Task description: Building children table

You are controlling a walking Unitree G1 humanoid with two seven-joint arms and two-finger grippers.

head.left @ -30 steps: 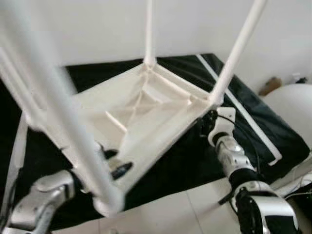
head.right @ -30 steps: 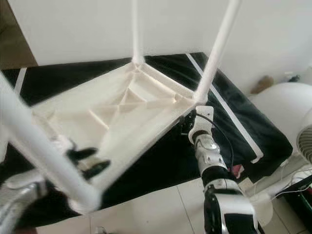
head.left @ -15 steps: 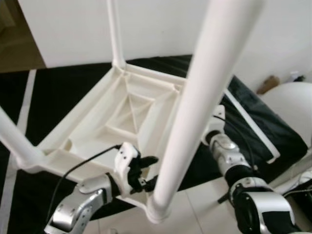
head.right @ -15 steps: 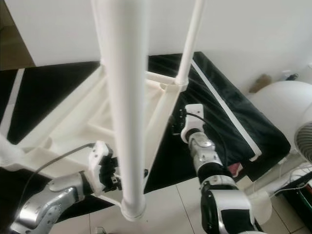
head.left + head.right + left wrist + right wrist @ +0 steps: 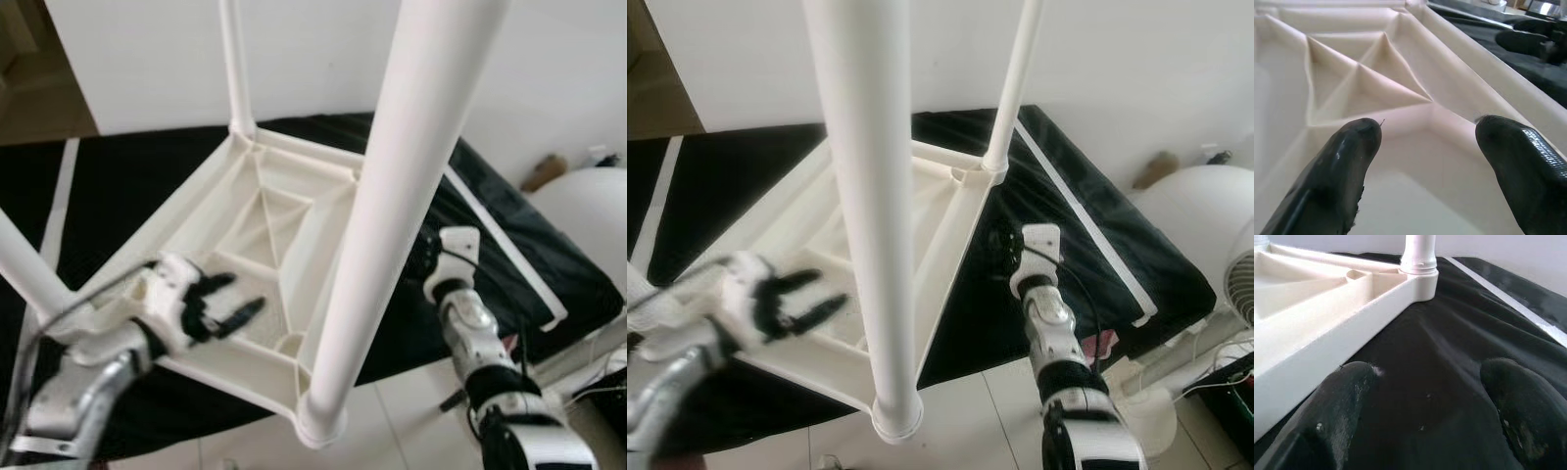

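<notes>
the left tool [image 5: 227,299] is seen on the left, its two black fingers [image 5: 1347,161] spread apart and grasping nothing, held over the ribbed underside of the white children's table [image 5: 265,220]. the table lies upside down on a black mat [image 5: 127,176] with white stripes, spread on a work table, and its legs stand upward: a thick near leg [image 5: 392,206] rises from the corner closest to the camera, and a thinner far leg [image 5: 235,69] stands at the back corner. to the right of the table, the right tool [image 5: 1425,396] is held above the black mat beside the table's rim, its fingers parted and gripping nothing. a white rounded object [image 5: 588,211] is seen at the far right.
</notes>
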